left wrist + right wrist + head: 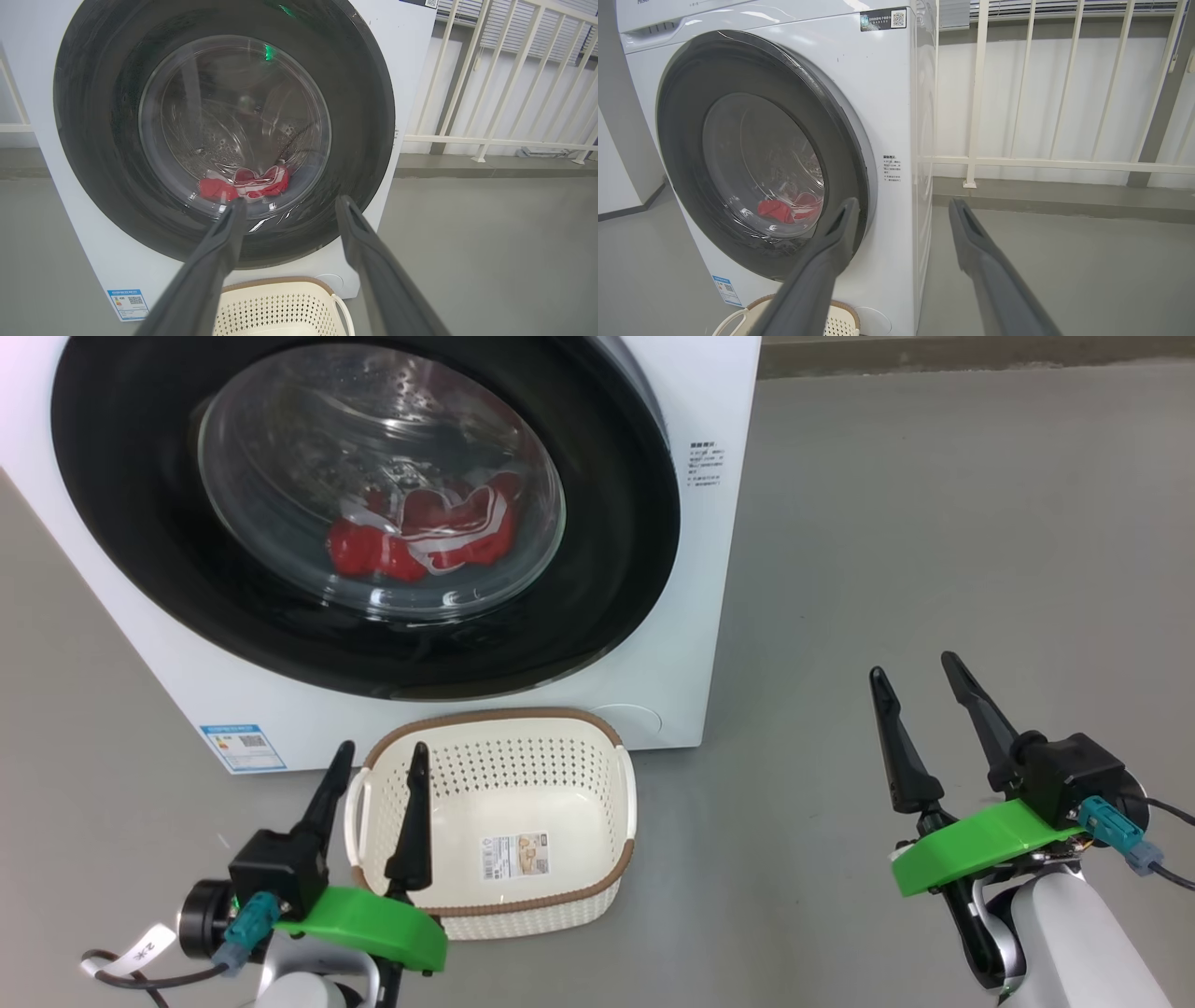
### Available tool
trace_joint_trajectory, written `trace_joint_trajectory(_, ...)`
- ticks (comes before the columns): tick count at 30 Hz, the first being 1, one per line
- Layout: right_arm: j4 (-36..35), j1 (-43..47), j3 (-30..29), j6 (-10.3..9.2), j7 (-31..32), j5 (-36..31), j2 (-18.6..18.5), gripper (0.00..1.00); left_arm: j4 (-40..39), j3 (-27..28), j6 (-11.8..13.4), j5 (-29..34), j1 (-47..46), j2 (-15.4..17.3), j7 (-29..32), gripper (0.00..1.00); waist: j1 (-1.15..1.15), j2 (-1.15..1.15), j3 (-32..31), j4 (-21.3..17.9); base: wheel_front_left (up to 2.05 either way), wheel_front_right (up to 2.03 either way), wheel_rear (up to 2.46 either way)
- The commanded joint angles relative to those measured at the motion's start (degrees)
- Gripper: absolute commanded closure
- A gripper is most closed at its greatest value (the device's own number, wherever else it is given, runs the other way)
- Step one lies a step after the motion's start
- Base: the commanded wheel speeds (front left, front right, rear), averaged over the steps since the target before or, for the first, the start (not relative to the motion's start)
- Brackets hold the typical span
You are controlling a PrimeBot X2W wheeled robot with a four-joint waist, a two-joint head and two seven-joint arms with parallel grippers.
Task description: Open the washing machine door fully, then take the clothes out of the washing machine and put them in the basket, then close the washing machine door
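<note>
Head view: the washing machine door, a glossy black ring around a bulging glass window, is shut against the white washing machine. The clothes, red with some white trim, lie inside behind the glass. The basket sits empty on the grey floor just in front of the machine, its long side running left to right. Your left gripper shows against the basket's left end, its fingers spread apart with nothing between them. Your right gripper, likewise apart and empty, hangs well out to the right, past the machine's corner. The door lies ahead of and above both grippers, and being round it offers no long axis to line up with. The right gripper looks nearer to its right-hand rim. Left wrist view: you face the door almost square on, with the clothes low in the drum just above the tips of the two dark fingers and the basket's rim at the bottom edge. Right wrist view: you see the door at a slant from the right, so its rim stands a little proud of the front panel, beside the machine's side wall and a pale railing. Where the handle sits is too hard to tell, so judge the pulling edge with care.
</note>
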Motion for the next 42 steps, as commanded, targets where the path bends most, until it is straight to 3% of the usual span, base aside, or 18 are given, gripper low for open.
trace_joint_trajectory(1,-0.86,-2.13,1.18,-0.04,-0.36,0.66,-0.32,0.0,-1.1,1.9,0.32,-0.07,-1.93,1.06,-0.7,0.0,0.0,0.0,-0.17,0.08,0.0,0.0,0.0)
trace_joint_trajectory(21,0.02,-1.8,1.11,-0.04,-0.36,1.78,-0.32,0.0,-1.92,1.66,0.22,-0.65,-1.18,1.05,-0.7,0.0,0.0,0.0,-0.21,0.93,0.0,0.0,0.0)
trace_joint_trajectory(39,-0.74,-6.99,0.45,-0.04,-0.36,0.67,-0.32,0.0,-6.64,0.48,-0.35,-1.64,-3.87,1.05,-0.7,0.0,0.0,0.0,7.23,2.42,0.0,0.0,0.0)
trace_joint_trajectory(40,-0.46,-7.36,0.52,-0.04,-0.36,0.69,-0.32,0.11,-6.89,0.36,-0.32,-1.63,-3.95,1.05,-0.7,0.0,0.0,0.0,7.49,2.45,0.0,0.0,0.0)
trace_joint_trajectory(42,-0.01,-8.24,0.56,-0.04,-0.36,0.71,-0.32,0.65,-7.44,0.17,-0.25,-1.65,-4.18,1.05,-0.7,0.0,0.0,0.0,8.21,2.51,0.0,0.0,0.0)
